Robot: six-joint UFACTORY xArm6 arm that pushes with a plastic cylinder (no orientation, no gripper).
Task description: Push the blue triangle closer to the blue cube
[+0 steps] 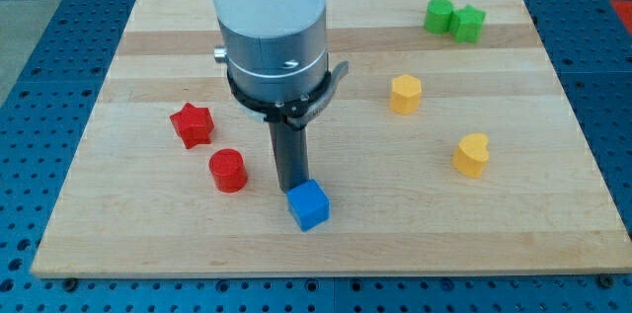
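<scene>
A blue cube (309, 204) sits near the view's bottom, at the middle of the wooden board (148, 244). My tip (292, 189) is the lower end of the dark rod and stands just above and left of the blue cube, touching or almost touching its upper left edge. No blue triangle shows in the camera view; the arm's white and grey body covers part of the board's upper middle and may hide it.
A red star (192, 124) and a red cylinder (228, 170) lie left of the rod. A yellow hexagon (405, 93) and a yellow heart-like block (472, 154) lie to the right. Two green blocks (454, 20) sit together at the top right.
</scene>
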